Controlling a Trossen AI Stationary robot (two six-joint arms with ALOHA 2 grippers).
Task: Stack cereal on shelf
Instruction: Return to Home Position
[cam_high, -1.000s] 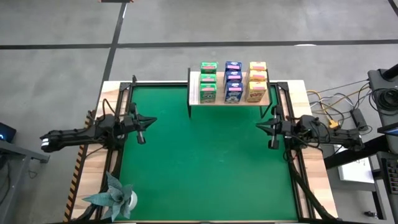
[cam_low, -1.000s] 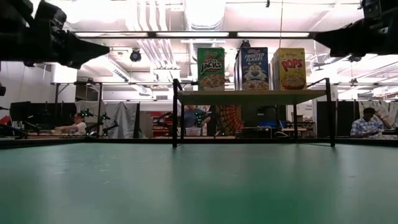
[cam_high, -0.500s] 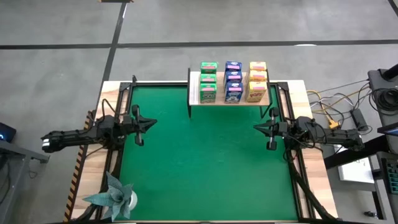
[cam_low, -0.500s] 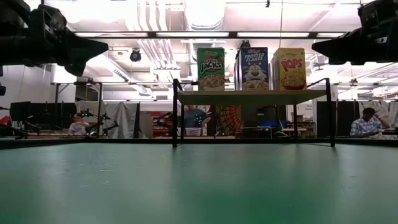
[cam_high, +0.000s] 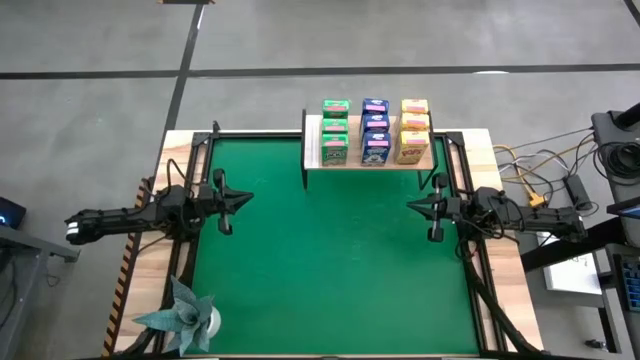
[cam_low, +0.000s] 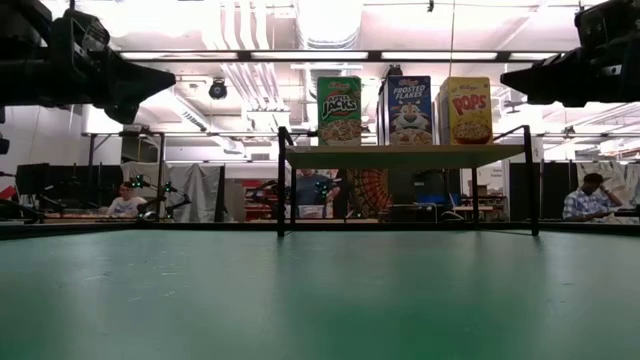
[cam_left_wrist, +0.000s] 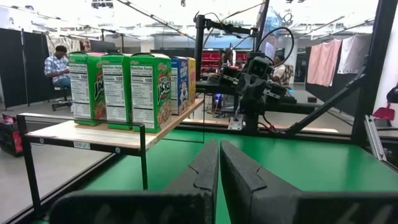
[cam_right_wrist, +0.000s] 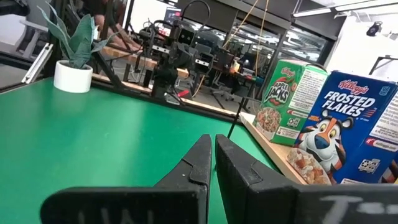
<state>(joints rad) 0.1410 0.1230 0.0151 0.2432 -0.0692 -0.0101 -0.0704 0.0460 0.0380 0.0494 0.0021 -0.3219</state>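
Note:
Nine cereal boxes stand upright on the shelf (cam_high: 368, 160) at the mat's far edge, in three rows: green (cam_high: 335, 132), blue (cam_high: 375, 131), and yellow with pink (cam_high: 413, 130). In the low view the front three boxes (cam_low: 410, 110) stand on the plank (cam_low: 405, 156). My left gripper (cam_high: 236, 199) hovers over the mat's left side, shut and empty; the left wrist view shows its fingers (cam_left_wrist: 219, 168) closed. My right gripper (cam_high: 415, 206) hovers over the mat's right side, shut and empty, its fingers (cam_right_wrist: 213, 163) together.
A green mat (cam_high: 330, 260) covers the table between the arms. A leafy grey-green plant in a white pot (cam_high: 183, 315) stands at the near left corner. Cables and gear (cam_high: 560, 180) lie off the table's right side. People sit in the room behind.
Both grippers have drifted slightly toward the table's middle and stayed shut. The boxes and shelf have kept still.

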